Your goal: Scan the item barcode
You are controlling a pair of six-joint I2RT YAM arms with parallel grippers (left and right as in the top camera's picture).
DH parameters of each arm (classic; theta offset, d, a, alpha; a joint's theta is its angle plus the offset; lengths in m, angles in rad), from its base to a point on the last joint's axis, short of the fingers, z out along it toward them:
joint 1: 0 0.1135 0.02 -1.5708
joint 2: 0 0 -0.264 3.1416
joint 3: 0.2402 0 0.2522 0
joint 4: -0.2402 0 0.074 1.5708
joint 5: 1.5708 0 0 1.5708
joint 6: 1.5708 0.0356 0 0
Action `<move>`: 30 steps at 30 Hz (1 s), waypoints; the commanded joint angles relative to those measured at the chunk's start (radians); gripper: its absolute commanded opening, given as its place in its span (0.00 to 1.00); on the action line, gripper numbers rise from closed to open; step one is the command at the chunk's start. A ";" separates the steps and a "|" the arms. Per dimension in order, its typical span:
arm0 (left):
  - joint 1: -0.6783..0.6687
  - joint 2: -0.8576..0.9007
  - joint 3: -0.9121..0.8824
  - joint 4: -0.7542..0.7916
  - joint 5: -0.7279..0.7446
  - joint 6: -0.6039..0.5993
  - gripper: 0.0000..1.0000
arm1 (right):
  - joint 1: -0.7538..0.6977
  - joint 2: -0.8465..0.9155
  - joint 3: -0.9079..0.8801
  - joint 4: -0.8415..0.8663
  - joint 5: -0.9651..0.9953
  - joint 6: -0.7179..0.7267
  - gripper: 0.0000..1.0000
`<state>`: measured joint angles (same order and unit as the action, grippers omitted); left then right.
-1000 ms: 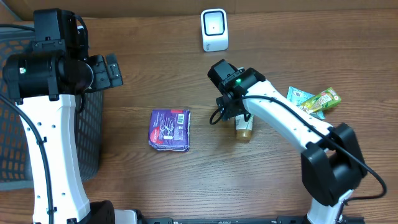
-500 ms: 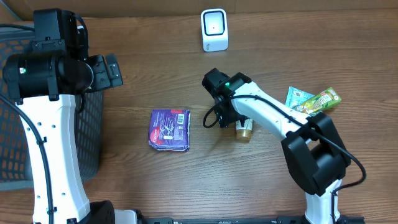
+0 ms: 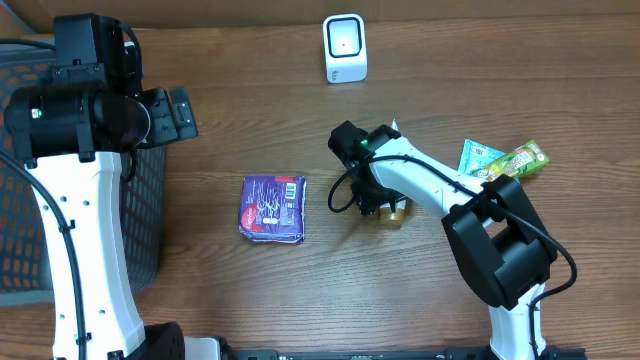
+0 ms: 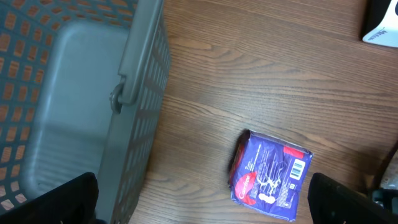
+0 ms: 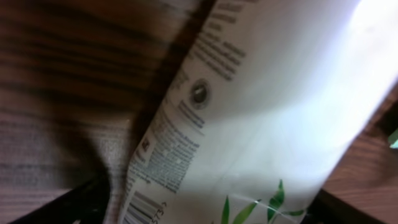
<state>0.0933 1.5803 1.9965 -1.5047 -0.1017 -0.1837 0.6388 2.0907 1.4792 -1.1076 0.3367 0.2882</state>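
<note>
**Far left.** A grey mesh basket point(image 3: 22, 190) stands at the desk's left edge. The left gripper point(image 3: 176, 112) hangs above its rim. Its jaws are spread wide and hold nothing. It plays no part in this step.

**Left of centre.** A purple snack packet point(image 3: 272, 208) lies flat on the desk point(image 3: 200, 290), well apart from both arms.

**Far centre.** The white barcode scanner point(image 3: 345, 47) stands upright at the far edge, its window facing up.

**Right of centre.** The right gripper point(image 3: 378, 204) is down at desk level over the item, a white tube point(image 5: 249, 112) with green leaf print. The tube lies on the desk near the middle, to the right of the packet. In the wrist view it fills the space between the two dark fingers point(image 5: 74, 202). The jaws bracket the tube, but whether the pads are touching it cannot be told, and no lift is evident.

**Far right.** Green sachets point(image 3: 505, 160) lie in a small heap, just clear of the right arm.

**Assessment.**
- The step in hand is judged to be the grasp.
- The barcode point(image 5: 140, 208) sits close to one finger, so the pads should bear on the tube's body and leave the bars exposed.
- The tube is probably smooth and rounded and may roll or squirt out. Closure should be square across its width and firm without crushing.
- It should then be lifted straight up before being turned, so that the barcode faces the scanner window.
</note>
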 commanded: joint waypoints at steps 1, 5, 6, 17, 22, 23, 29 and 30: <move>-0.002 -0.004 0.021 -0.002 0.005 -0.003 1.00 | -0.014 0.003 -0.013 0.007 0.002 -0.005 0.80; -0.002 -0.004 0.021 -0.002 0.005 -0.003 0.99 | -0.013 0.003 -0.013 0.006 0.002 -0.005 0.56; -0.002 -0.004 0.021 -0.002 0.005 -0.003 1.00 | -0.013 0.003 -0.013 0.005 0.002 -0.005 0.51; -0.002 -0.004 0.021 -0.002 0.005 -0.003 1.00 | -0.021 0.002 0.063 -0.008 -0.306 -0.077 0.20; -0.002 -0.004 0.021 -0.002 0.005 -0.003 1.00 | -0.044 -0.020 0.095 0.004 -0.628 -0.190 0.19; -0.002 -0.004 0.021 -0.002 0.005 -0.003 1.00 | -0.055 -0.029 0.095 0.011 -0.721 -0.225 0.19; -0.002 -0.004 0.021 -0.002 0.005 -0.003 1.00 | -0.151 -0.035 0.074 0.092 -1.044 -0.320 0.19; -0.002 -0.004 0.021 -0.002 0.005 -0.003 0.99 | -0.163 -0.033 0.058 0.121 -1.052 -0.314 0.19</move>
<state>0.0933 1.5803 1.9965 -1.5047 -0.1017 -0.1837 0.5335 2.0907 1.5475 -1.0473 -0.4973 0.0364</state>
